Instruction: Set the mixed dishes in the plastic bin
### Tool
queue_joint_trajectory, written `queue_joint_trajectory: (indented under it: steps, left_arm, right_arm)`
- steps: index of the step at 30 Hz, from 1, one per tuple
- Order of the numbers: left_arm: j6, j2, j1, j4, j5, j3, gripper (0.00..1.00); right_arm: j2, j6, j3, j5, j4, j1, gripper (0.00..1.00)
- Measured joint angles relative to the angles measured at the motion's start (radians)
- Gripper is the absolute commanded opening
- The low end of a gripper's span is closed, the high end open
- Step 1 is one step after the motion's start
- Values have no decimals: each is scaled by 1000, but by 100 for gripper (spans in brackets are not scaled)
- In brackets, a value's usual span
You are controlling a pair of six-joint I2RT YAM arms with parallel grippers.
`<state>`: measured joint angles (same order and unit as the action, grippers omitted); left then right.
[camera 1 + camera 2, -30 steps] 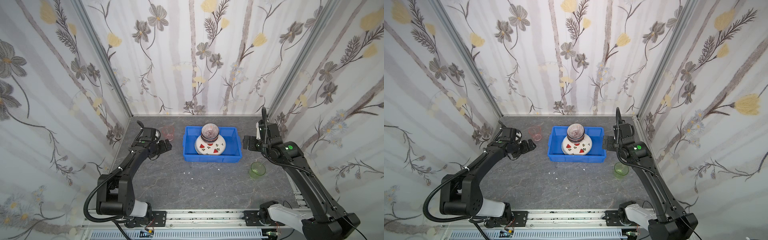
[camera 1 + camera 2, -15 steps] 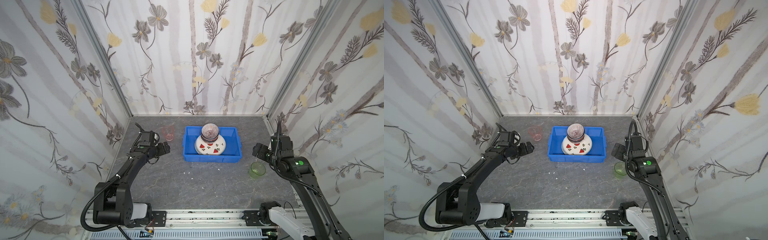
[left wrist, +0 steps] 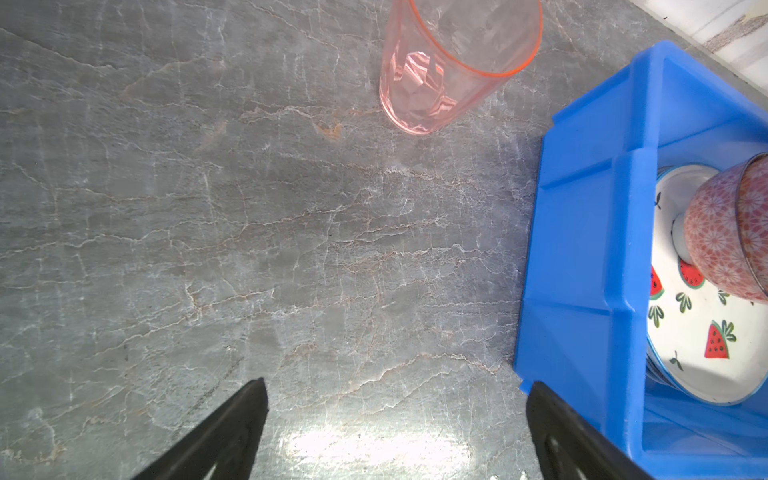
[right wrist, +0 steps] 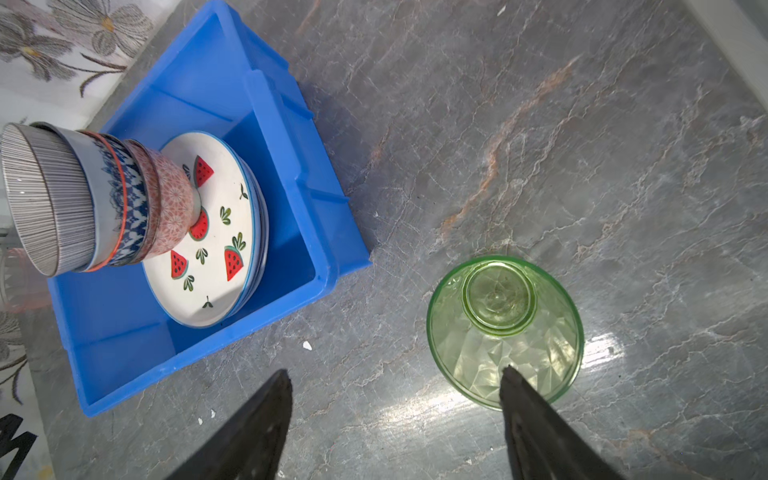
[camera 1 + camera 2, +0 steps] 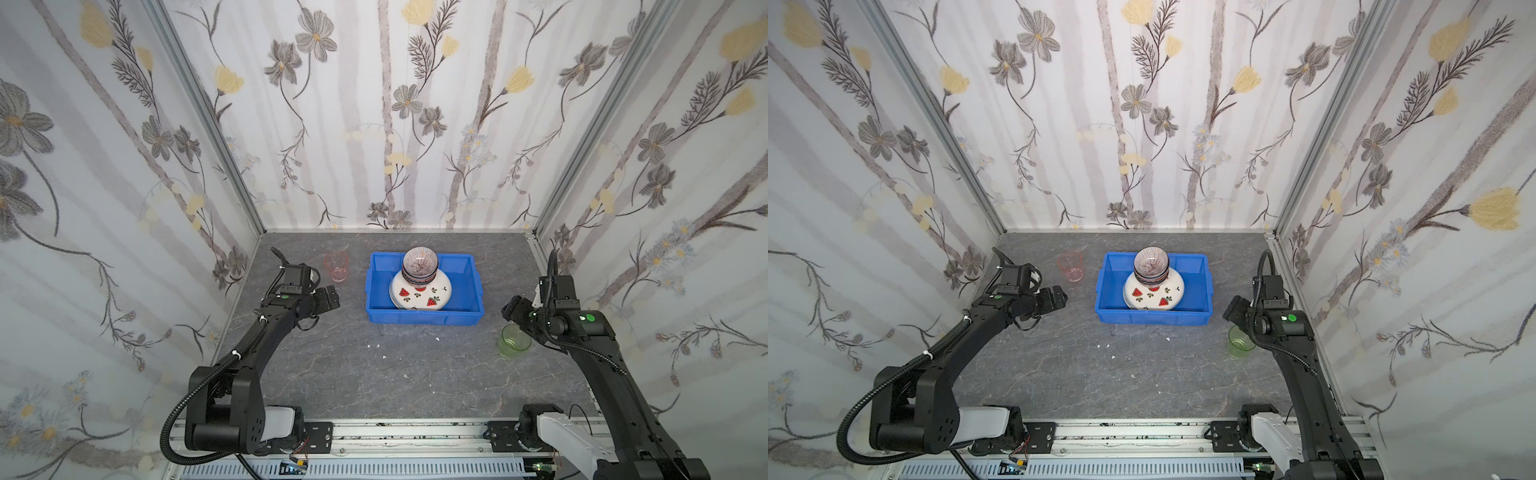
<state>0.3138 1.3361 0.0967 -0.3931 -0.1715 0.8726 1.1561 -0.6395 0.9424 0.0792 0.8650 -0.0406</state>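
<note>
Right fingers (image 4: 257, 432) have swung from the blue bin (image 4: 282, 124) to the green cup (image 4: 505, 328), spread and empty. Left fingers (image 3: 232, 428) hang released near the pink cup (image 3: 449, 70).

No word, brand or number can be read in any view. The nearest thing is a pair of thick black strokes (image 4: 14, 440) against a pale surface (image 4: 39, 419) at the edge of the right wrist view. They are part of the left arm's gripper, cut off by the frame. A small round green dot (image 5: 589, 318) sits on the right arm (image 5: 602, 365) and a like one (image 5: 284, 296) on the left arm (image 5: 266, 332), neither with writing.
</note>
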Motion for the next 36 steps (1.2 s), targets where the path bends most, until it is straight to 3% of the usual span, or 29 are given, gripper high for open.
queue_joint_trajectory:
  steps: [20, 36]
  left_arm:
    - [0, 27, 6, 0, 10, -2, 100]
    - [1, 50, 7, 0, 2, -1, 100]
  right_arm:
    - [21, -59, -63, -60, 113, 98, 71]
    - [92, -67, -127, -49, 98, 161, 49]
